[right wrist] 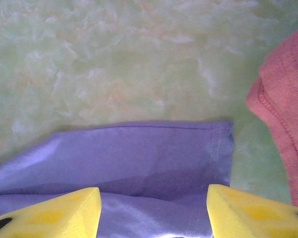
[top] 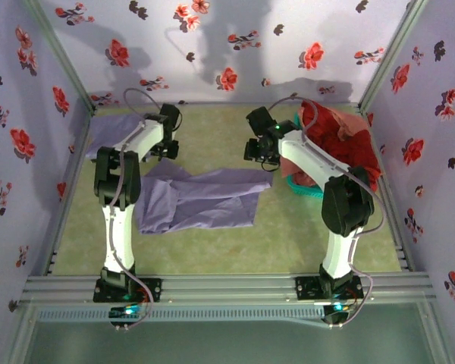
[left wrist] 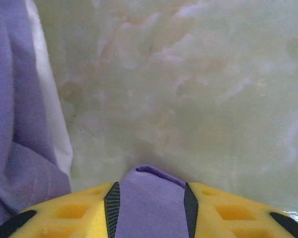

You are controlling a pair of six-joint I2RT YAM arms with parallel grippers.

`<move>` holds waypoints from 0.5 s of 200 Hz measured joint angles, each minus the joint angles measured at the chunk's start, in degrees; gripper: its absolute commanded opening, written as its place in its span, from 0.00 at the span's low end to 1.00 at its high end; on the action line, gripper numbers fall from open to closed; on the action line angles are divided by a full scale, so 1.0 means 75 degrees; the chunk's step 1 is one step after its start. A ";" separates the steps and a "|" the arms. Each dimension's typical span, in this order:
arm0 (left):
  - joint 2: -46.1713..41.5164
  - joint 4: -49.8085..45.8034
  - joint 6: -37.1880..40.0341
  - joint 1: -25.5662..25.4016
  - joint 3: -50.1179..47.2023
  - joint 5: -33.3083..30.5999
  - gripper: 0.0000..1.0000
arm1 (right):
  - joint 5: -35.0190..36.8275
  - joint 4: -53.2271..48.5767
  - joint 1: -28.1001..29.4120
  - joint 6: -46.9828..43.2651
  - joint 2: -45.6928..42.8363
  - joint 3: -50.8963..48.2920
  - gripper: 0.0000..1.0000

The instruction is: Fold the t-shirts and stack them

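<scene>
1. The left fingers (left wrist: 64, 215) stand half closed with a fold of the purple t-shirt (left wrist: 149, 198) between them; whether they grip it, I cannot tell.
2. The right fingers (right wrist: 49, 213) are partly open above its hem, holding nothing.
3. The purple t-shirt lies spread on the surface (top: 288, 235).

teal basket (top: 303, 191), green tabletop (top: 288, 235)
</scene>
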 measured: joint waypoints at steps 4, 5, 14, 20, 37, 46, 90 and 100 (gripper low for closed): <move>0.0003 0.0003 -0.0006 -0.0015 -0.0006 0.0000 0.42 | -0.0017 0.0000 -0.0017 0.0000 0.0000 0.0000 0.60; 0.0003 0.0006 -0.0006 -0.0015 -0.0009 0.0000 0.42 | -0.0020 0.0000 -0.0020 0.0000 0.0000 0.0000 0.60; 0.0003 0.0017 -0.0009 -0.0047 -0.0035 0.0000 0.42 | -0.0038 0.0000 -0.0038 0.0000 0.0000 0.0000 0.60; 0.0003 0.0047 -0.0009 -0.0058 -0.0067 0.0000 0.42 | -0.0055 -0.0003 -0.0041 0.0000 0.0000 0.0003 0.60; 0.0087 0.0070 -0.0006 -0.0076 -0.0108 0.0038 0.42 | -0.0128 -0.0073 -0.0050 -0.0026 0.0000 0.0047 0.60; 0.0187 0.0093 -0.0006 -0.0076 -0.0108 0.0105 0.42 | -0.0149 -0.0085 -0.0061 -0.0058 -0.0009 0.0079 0.60; 0.0341 0.0184 -0.0090 -0.0105 -0.0189 0.0329 0.20 | -0.0192 -0.0140 -0.0076 -0.0137 -0.0157 0.0137 0.60; 0.0303 0.0277 -0.0096 -0.0137 -0.0277 0.0379 0.06 | -0.0192 -0.0140 -0.0079 -0.0137 -0.0201 0.0137 0.60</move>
